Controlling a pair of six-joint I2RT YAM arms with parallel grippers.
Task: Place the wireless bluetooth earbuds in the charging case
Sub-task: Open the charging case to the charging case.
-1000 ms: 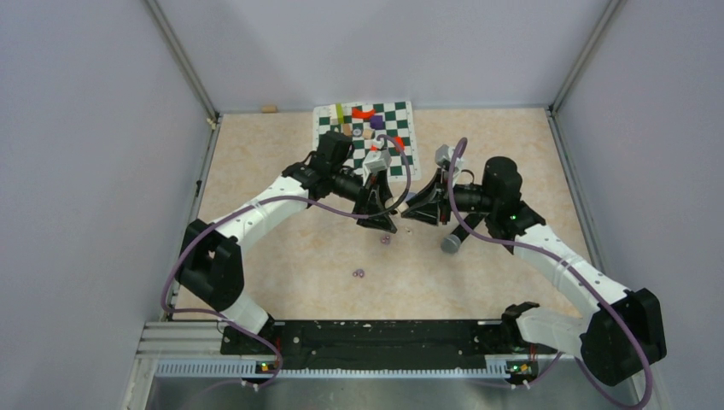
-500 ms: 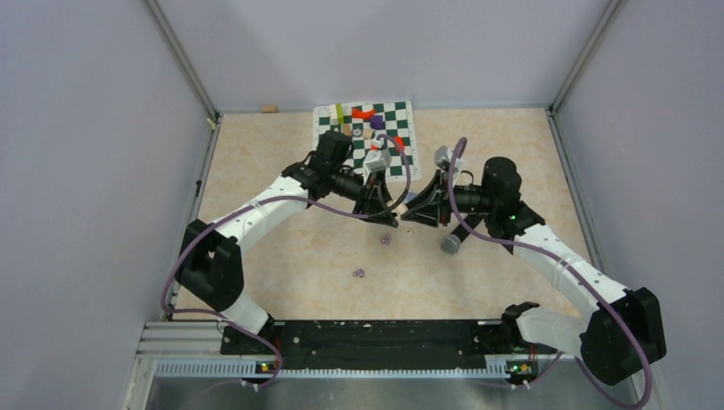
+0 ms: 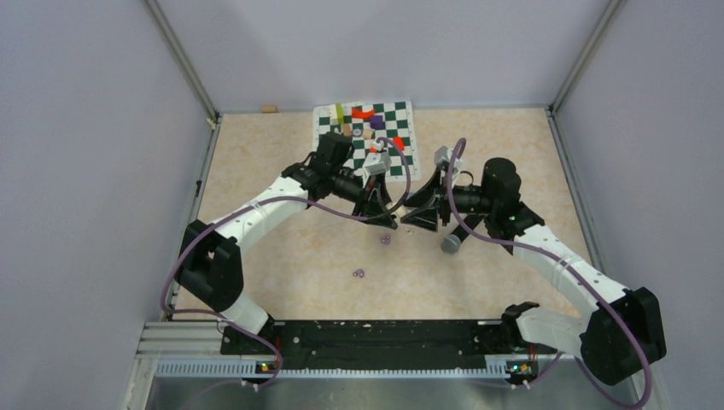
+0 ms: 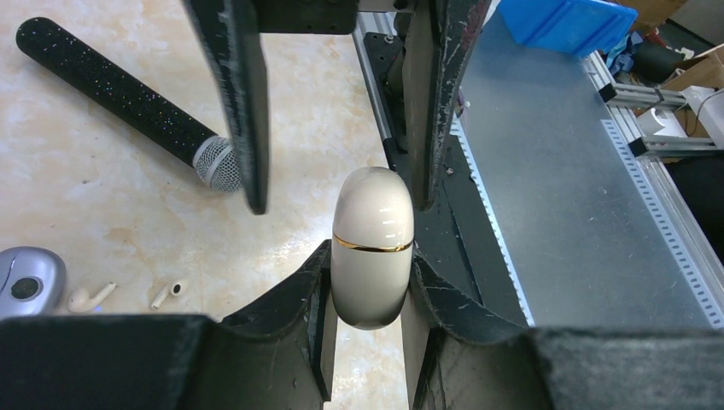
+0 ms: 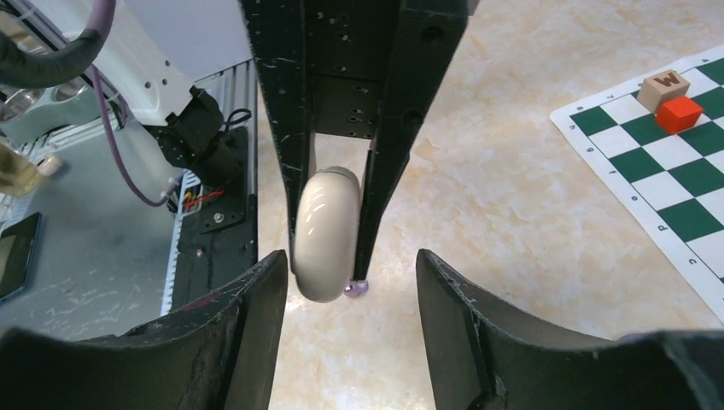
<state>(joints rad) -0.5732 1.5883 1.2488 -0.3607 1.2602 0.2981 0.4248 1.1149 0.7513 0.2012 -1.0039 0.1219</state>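
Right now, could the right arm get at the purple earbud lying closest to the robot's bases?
Probably yes: the right gripper is open and empty, and that purple earbud lies alone on bare table.

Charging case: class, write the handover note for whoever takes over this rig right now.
Left gripper: shut on the cream charging case, lid closed, apparently held off the table.
Right gripper: open, jaws astride the case's free end.
Purple earbuds: both loose on the table, near of the grippers.
Done: case picked up.
Left: open the lid, pick up each earbud, seat both in the case.
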